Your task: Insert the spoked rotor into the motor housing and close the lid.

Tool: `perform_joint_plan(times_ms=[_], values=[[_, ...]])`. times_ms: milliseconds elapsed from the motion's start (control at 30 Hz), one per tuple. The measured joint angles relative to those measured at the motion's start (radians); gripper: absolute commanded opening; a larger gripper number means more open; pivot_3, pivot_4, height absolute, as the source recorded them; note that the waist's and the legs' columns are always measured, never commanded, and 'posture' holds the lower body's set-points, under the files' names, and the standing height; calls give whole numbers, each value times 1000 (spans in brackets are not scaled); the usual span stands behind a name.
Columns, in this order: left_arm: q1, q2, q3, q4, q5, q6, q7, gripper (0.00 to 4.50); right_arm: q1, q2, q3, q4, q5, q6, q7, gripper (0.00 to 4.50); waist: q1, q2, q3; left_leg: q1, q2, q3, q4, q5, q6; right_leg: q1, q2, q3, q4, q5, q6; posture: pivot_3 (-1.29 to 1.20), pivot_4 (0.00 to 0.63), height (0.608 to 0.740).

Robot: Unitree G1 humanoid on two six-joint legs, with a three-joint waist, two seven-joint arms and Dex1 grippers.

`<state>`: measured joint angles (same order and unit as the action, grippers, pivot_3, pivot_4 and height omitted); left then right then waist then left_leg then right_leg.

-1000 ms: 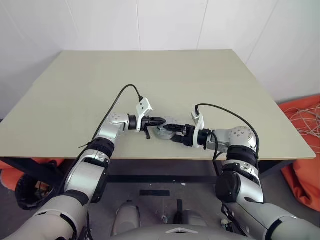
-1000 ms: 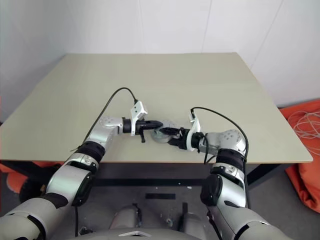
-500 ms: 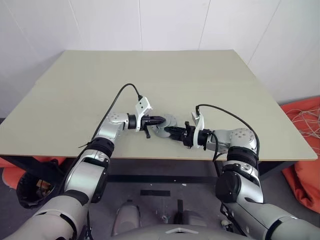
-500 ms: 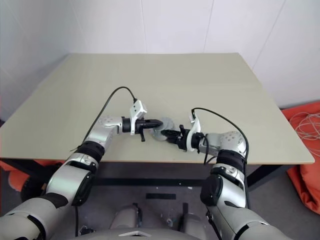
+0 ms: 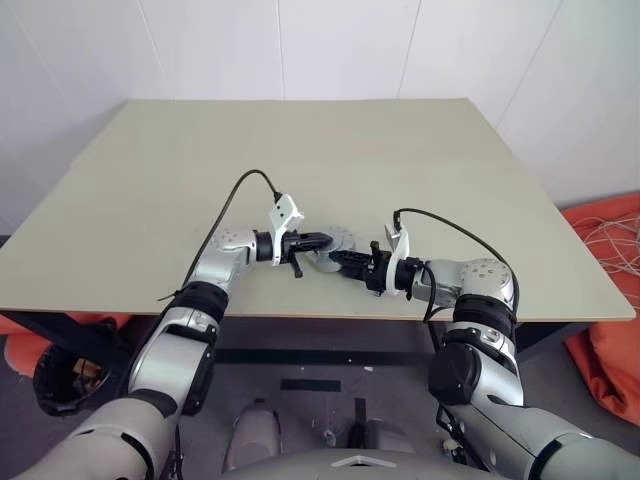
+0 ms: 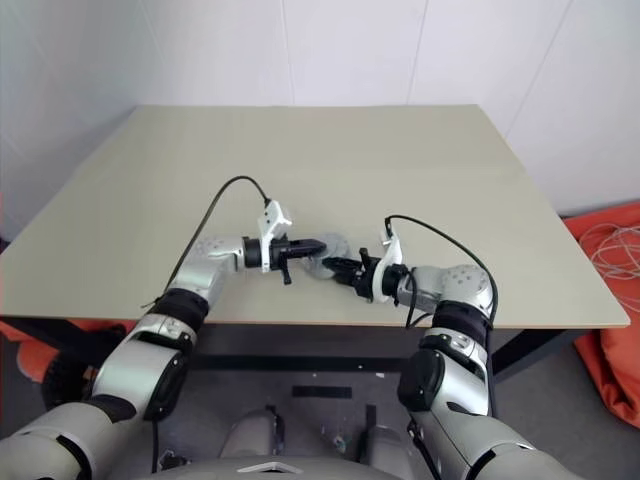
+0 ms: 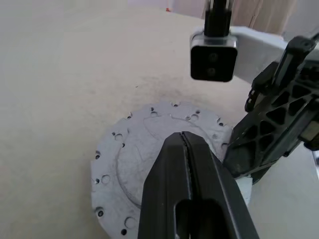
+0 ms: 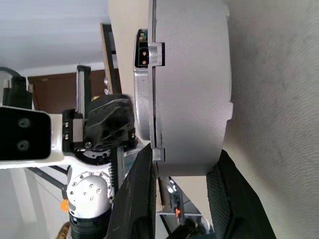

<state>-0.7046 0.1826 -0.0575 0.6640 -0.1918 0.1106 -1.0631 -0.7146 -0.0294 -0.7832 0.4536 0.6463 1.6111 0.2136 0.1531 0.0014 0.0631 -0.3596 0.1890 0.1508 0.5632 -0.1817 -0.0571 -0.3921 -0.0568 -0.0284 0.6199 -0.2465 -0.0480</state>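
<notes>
Motor housing point(image 8: 189, 89) seemingly between right hand point(image 8: 184, 199) fingers

No text, label, brand, number or sign can be read on anything here.

The motor housing point(image 8: 192, 84), a round silver-grey metal drum, is held tilted in the right gripper near the table's near edge with its lid point(image 7: 149, 149), a pale disc ringed with small holes, closed.
</notes>
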Motion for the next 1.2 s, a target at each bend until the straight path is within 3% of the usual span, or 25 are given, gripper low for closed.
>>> perform_joint_plan(times_ms=[267, 467, 567, 967, 1200], values=[[253, -22, 181, -583, -278, 391, 263, 0, -8, 15, -38, -2, 1, -2, -17, 1173, -5, 0, 0, -8, 1, 0, 1, 0, 0, -7, 1, -3, 3, 1, 1, 0, 0, 740], [472, -47, 328, -813, -549, 648, 441, 0, -44, 26, -59, -2, 1, -8, -34, 1173, -9, 2, 1, -8, 1, 1, 3, 0, 0, -7, 2, -2, 2, -1, -2, 0, 0, 740], [589, -67, 405, -837, -687, 742, 509, 598, -88, 37, -61, -17, 19, -6, -43, 1173, -21, 2, 1, -9, 1, 0, 3, 0, 0, -7, 3, -2, 2, -1, -2, 0, 0, 740], [675, -152, 486, -876, -1164, 836, 694, 4497, -126, 98, 72, -76, 414, -1, -222, 1173, -24, 2, 1, -8, 1, -1, 3, 0, 0, -5, 5, -2, 0, 1, 3, 0, 0, 740], [694, -151, 482, -870, -1298, 817, 774, 4500, -72, 76, 135, -80, 624, -2, -363, 1173, -27, 2, 1, -7, 1, -1, 4, 0, -1, -3, 5, 0, 0, 2, 8, 0, 0, 740]])
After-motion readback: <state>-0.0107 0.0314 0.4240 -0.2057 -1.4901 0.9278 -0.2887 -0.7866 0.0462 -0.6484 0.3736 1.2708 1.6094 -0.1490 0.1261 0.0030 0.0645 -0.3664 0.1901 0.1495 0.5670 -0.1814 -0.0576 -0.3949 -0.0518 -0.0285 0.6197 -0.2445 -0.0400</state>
